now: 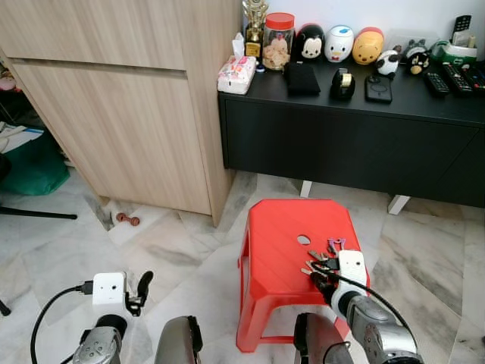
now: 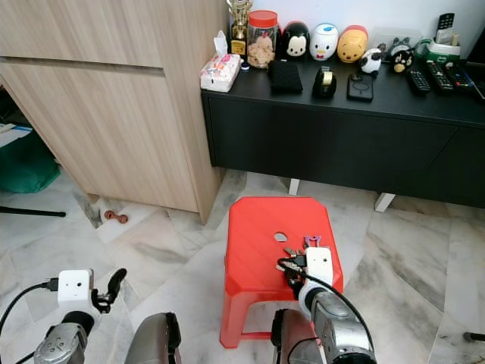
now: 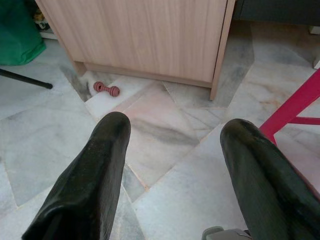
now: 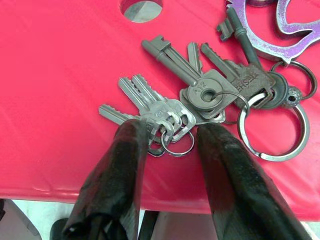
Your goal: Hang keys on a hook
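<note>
A bunch of silver keys (image 4: 200, 95) on linked rings, with a purple metal charm (image 4: 280, 30), lies on the top of a red plastic stool (image 1: 280, 227), close to its front right edge. My right gripper (image 4: 170, 132) is down on the stool with its two black fingers (image 4: 125, 150) apart, one on each side of the small ring at the near end of the bunch. In the left eye view the keys (image 1: 322, 258) lie just ahead of that gripper (image 1: 318, 274). My left gripper (image 3: 172, 130) hangs open over the marble floor, holding nothing.
A tall wooden cabinet (image 1: 129, 114) stands at the left. A black sideboard (image 1: 348, 144) behind the stool carries a jar, toy figures, remotes and a tissue pack. A small red dumbbell toy (image 1: 127, 220) lies by the cabinet foot. A green bag (image 1: 34, 167) sits far left.
</note>
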Robot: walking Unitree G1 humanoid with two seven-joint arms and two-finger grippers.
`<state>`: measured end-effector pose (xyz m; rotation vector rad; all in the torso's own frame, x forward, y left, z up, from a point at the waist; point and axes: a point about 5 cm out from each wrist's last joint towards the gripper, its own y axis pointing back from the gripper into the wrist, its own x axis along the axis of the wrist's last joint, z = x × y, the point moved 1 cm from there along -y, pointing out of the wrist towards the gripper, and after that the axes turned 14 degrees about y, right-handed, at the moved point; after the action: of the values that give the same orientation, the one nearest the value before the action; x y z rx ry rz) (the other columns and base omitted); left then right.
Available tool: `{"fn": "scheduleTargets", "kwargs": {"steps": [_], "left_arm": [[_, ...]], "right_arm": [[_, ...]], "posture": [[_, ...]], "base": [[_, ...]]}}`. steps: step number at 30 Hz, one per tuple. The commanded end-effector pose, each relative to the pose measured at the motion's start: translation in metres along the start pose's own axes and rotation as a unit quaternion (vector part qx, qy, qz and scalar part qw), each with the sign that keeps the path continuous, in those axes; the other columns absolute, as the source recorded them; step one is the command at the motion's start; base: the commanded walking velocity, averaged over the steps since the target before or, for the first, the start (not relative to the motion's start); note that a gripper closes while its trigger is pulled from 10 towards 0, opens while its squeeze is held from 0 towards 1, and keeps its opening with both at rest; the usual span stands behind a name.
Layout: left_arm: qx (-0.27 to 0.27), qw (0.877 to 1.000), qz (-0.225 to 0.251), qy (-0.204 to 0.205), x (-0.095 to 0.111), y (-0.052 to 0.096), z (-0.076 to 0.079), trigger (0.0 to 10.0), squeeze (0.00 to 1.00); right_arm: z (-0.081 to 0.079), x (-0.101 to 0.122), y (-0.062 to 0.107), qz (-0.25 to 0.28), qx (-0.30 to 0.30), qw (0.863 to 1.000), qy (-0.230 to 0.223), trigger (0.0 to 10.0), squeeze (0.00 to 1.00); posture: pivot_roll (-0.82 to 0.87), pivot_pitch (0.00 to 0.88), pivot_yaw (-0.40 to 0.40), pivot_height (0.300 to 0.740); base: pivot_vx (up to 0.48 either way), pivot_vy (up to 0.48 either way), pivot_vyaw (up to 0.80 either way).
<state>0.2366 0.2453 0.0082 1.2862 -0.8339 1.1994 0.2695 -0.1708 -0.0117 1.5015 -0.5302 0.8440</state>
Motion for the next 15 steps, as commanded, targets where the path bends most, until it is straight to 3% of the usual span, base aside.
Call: {"fn": "scheduleTargets", "kwargs": {"steps": [1, 15], "left_arm": [[0.004, 1.000, -0.004, -0.003, -0.0036, 0.0030, -0.0017, 10.0, 0.00], [0.008, 1.000, -0.004, -0.004, -0.0038, 0.0021, -0.0031, 10.0, 0.00]], "right_arm": [[-0.0032, -0.0005, -0.0015, -0.001, 0.006, 1.000, -0.003, 0.0, 0.00], [-0.0119, 0.0076, -0.0029, 0.031, 0.027, 0.999, 0.026, 0.0, 0.00]], "posture": [[0.02, 0.068, -0.012, 0.583], [0.02, 0.059, -0.015, 0.583]], "base": [[0.000, 0.000, 0.00], [0.000, 0.000, 0.00]]}}
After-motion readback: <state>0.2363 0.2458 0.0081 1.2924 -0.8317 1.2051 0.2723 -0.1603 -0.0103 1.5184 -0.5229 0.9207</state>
